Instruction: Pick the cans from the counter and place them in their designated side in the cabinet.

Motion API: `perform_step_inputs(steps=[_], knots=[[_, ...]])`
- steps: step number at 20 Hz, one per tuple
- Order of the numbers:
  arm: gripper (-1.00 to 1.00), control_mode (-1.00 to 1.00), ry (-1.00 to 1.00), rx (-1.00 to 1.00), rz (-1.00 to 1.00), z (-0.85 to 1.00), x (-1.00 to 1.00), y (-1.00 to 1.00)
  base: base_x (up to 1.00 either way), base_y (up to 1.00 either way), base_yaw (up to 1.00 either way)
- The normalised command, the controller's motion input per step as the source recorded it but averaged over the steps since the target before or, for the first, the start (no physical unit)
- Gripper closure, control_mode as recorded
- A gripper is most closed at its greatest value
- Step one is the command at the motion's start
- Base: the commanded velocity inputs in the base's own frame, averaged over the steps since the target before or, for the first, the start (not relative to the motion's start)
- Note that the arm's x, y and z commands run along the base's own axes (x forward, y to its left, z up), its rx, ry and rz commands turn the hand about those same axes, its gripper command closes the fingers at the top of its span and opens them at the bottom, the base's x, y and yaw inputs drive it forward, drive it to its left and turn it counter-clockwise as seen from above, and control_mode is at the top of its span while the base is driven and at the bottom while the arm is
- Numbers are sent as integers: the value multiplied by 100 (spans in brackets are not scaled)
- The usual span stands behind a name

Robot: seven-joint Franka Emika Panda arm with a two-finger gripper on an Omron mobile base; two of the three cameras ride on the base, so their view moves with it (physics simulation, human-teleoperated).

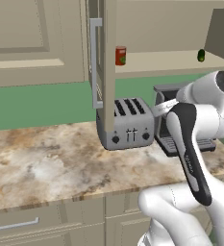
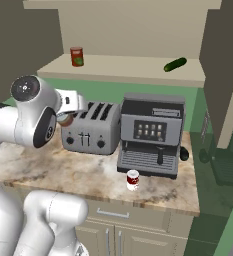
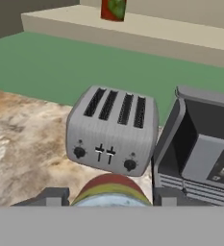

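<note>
My gripper [image 3: 111,197] is shut on the can with yellow and red bands [image 3: 111,189], which sits between the fingertips [image 3: 51,196] in the hand view. In the right base view the gripper [image 2: 64,119] holds this can in the air just left of the toaster, above the counter [image 2: 88,172]. The dark red and white can [image 2: 133,179] stands on the counter in front of the coffee machine. The cabinet stands open, its door with the grey bar handle [image 1: 95,62] swung out and its pale shelf [image 2: 123,67] bare in the middle.
A silver toaster [image 3: 112,129] and a grey coffee machine [image 2: 150,135] stand at the back of the counter. On the shelf are a tall red can with a green patch [image 2: 77,56] at the left and a small dark green object [image 2: 175,64] at the right.
</note>
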Motion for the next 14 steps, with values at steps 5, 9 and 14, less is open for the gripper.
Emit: perform_step_inputs(steps=[5,9,14], knots=[[100,-100,-5,0,0,22,0,0,0,0,0],[100,-100,-5,0,0,23,0,-1,0,0,0],[100,-100,-5,0,0,20,0,-1,0,0,0]])
